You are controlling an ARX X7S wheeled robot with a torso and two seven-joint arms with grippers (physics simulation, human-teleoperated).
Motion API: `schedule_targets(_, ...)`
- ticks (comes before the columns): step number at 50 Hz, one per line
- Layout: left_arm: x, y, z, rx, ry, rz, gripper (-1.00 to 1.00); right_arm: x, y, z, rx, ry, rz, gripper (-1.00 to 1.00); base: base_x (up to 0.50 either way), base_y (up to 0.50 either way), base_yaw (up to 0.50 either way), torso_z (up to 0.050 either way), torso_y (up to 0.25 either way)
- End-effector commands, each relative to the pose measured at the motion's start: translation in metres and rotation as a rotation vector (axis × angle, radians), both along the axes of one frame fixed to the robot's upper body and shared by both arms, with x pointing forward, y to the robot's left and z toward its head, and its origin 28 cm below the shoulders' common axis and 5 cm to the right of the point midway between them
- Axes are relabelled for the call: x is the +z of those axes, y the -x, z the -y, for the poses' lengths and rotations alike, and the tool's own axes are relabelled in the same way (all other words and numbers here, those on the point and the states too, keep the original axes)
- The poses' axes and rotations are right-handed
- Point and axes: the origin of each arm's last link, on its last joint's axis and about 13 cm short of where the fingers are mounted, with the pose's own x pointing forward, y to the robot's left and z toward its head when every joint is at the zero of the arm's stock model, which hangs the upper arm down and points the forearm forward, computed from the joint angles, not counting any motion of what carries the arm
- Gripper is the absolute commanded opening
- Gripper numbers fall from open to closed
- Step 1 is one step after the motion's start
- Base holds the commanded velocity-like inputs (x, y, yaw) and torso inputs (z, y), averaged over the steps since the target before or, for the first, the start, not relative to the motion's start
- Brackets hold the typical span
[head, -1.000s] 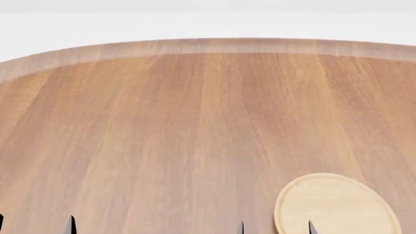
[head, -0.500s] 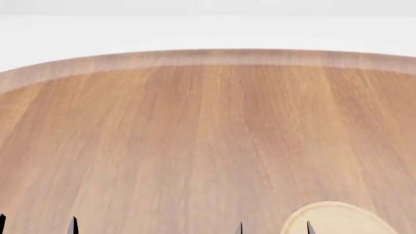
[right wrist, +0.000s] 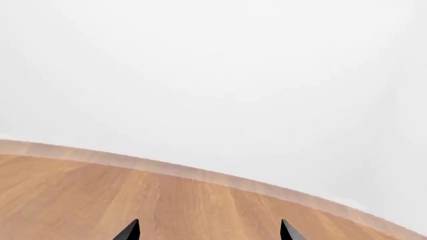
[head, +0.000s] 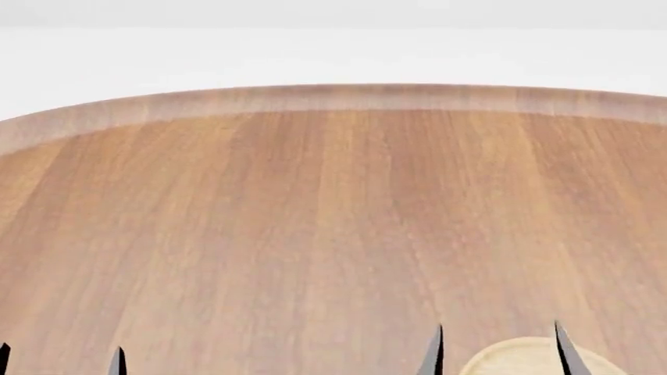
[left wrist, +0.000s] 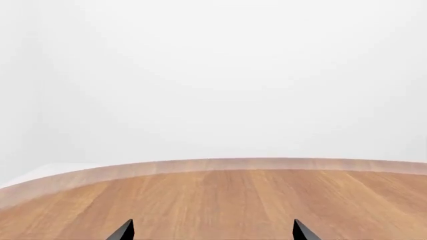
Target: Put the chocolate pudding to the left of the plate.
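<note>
The chocolate pudding is out of view in every frame. Only the far rim of the light-wood plate (head: 526, 353) shows, at the bottom edge of the head view, right of centre. My right gripper (head: 498, 361) is open; its two dark fingertips (head: 433, 355) straddle that rim in the picture, with nothing between them. At the bottom left, my left gripper (head: 59, 366) is open too, and only its tips show. In the wrist views, the left gripper (left wrist: 213, 233) and the right gripper (right wrist: 209, 233) stand open over bare wood.
A large round wooden table (head: 312, 219) fills the head view, its curved far edge (head: 333, 98) against a white background. The wrist views show the same table edge (left wrist: 200, 165) and white beyond it.
The plate has slid down the head view until only its far rim shows. The right gripper's tips now reach higher and sit further right. The left tips have hardly moved.
</note>
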Motion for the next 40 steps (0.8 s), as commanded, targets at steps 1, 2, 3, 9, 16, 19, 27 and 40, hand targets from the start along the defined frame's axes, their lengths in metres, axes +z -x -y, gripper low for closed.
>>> schedule_targets(1,0.001,-0.001,0.000,0.002,0.002,-0.001,1.00,0.054,0.002,0.027,0.094,0.157,-0.046,1.00,0.00,0.00,0.00,0.000,0.000)
schedule_targets(2,0.001,-0.001,0.000,0.002,0.002,-0.001,1.00,0.055,0.002,0.027,0.094,0.157,-0.046,1.00,0.00,0.00,0.00,0.000,0.000)
schedule_targets(3,0.001,-0.001,0.000,0.002,0.002,-0.001,1.00,0.055,0.002,0.027,0.094,0.157,-0.046,1.00,0.00,0.00,0.00,0.000,0.000)
schedule_targets(9,-0.001,-0.004,0.000,0.003,0.002,-0.005,1.00,0.059,0.011,0.021,0.394,0.200,-0.405,1.00,0.00,0.00,0.00,0.000,0.000)
schedule_targets(16,0.000,-0.004,-0.002,0.004,0.005,-0.004,1.00,0.038,0.026,0.015,0.536,0.150,-0.597,1.00,0.00,0.00,0.00,0.000,0.000)
schedule_targets(19,-0.001,-0.005,-0.001,0.002,0.006,-0.009,1.00,0.033,0.030,0.014,0.551,0.166,-0.655,1.00,0.00,0.00,0.00,0.000,0.000)
schedule_targets(27,-0.001,-0.004,-0.001,-0.001,0.005,-0.011,1.00,0.025,0.039,0.007,0.590,0.200,-0.729,1.00,0.00,0.00,0.00,0.000,0.000)
schedule_targets(40,-0.001,-0.004,0.001,-0.005,-0.001,-0.014,1.00,0.027,0.041,0.008,0.584,0.236,-0.779,1.00,0.00,0.00,0.00,0.000,0.000)
